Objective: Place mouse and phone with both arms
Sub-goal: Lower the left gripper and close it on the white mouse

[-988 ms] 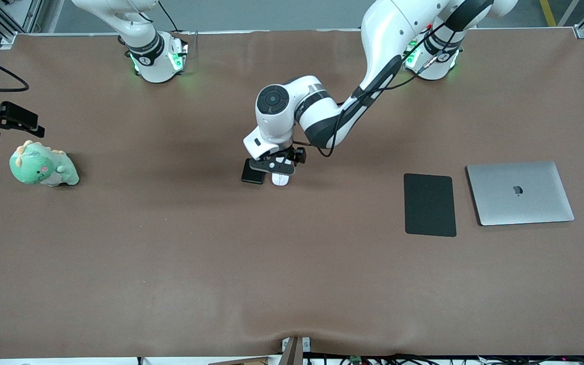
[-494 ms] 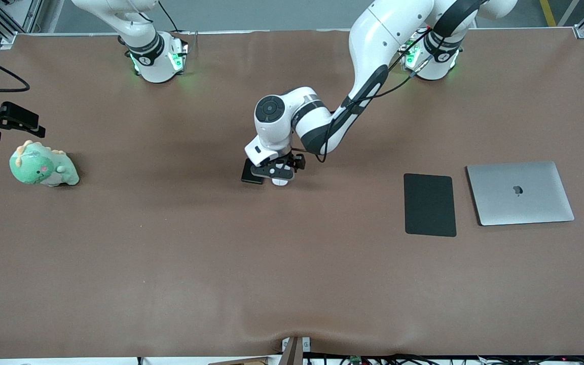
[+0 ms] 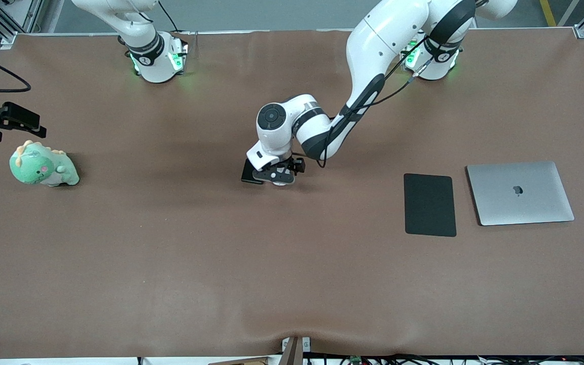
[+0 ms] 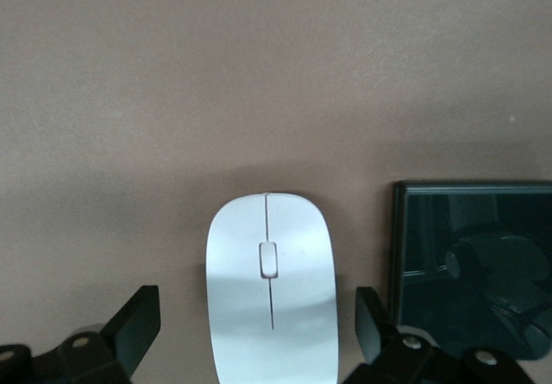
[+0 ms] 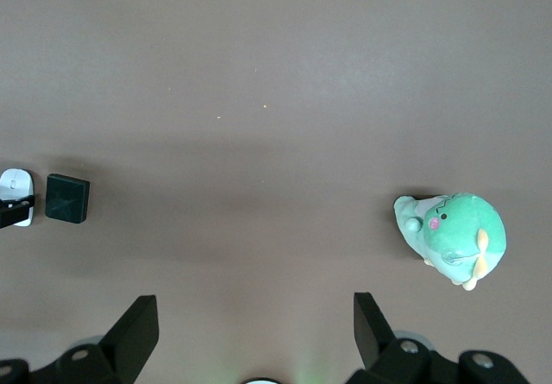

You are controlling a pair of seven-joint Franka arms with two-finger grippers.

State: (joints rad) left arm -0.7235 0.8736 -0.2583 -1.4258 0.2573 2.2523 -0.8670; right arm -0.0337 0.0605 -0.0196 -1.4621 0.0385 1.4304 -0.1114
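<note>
Lowered since the earlier frame, the left tool (image 4: 257,336) straddles the glossy, slippery mouse (image 4: 270,286), fingers (image 4: 373,319) apart at its flanks; phone (image 4: 470,259) just beside; right tool (image 5: 250,336) waits open.

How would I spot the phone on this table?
Find the left arm's black pincer in the middle of the brown table. Beside the small white oval mouse between its fingers lies the phone, a small glossy black slab, much smaller than the flat black mat.
</note>
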